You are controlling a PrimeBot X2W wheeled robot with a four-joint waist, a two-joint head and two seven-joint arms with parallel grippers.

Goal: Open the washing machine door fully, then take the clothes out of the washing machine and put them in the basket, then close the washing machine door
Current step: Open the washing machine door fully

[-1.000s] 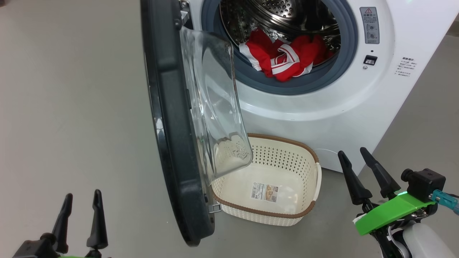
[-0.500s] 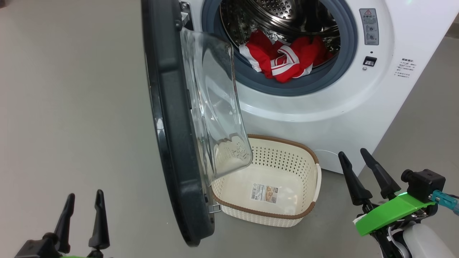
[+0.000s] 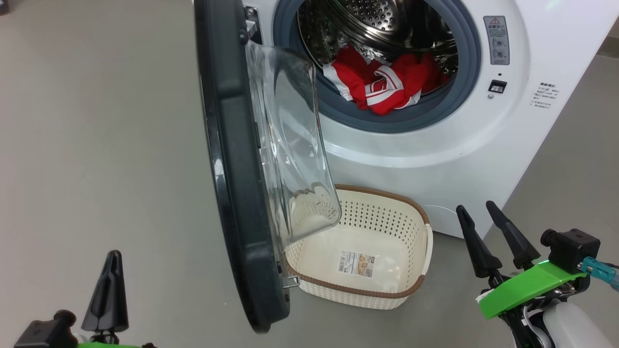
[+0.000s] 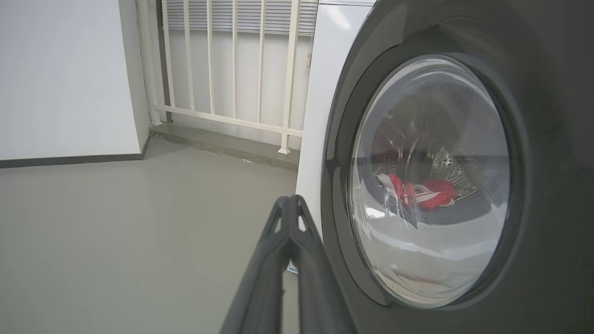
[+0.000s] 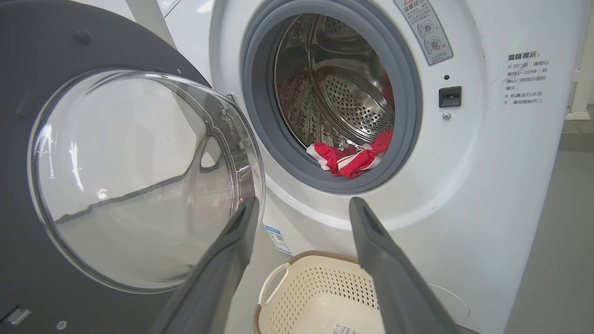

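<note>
The white washing machine (image 3: 435, 145) stands at the top with its black washing machine door (image 3: 237, 169) swung out edge-on toward me, the glass bowl bulging to the right. Red and white clothes (image 3: 382, 82) lie at the drum's front lip. The cream basket (image 3: 382, 193), with nothing in it but its label, sits on the floor below the opening, partly behind the glass. My left gripper (image 3: 110, 285) is shut on nothing, low and left of the door; in the left wrist view its fingertips (image 4: 290, 199) sit just left of the door's outer face (image 4: 547, 139). My right gripper (image 3: 474, 206) is open, right of the basket (image 5: 315, 283).
Grey floor (image 3: 96, 145) spreads wide to the left of the door. In the left wrist view a white railing (image 4: 232, 69) and a white wall (image 4: 65, 74) stand behind the machine. The door latch (image 3: 497, 86) sits right of the opening.
My left gripper's fingers have come together from open to shut. The head view has shifted slightly; door, clothes, basket and right gripper are as before.
</note>
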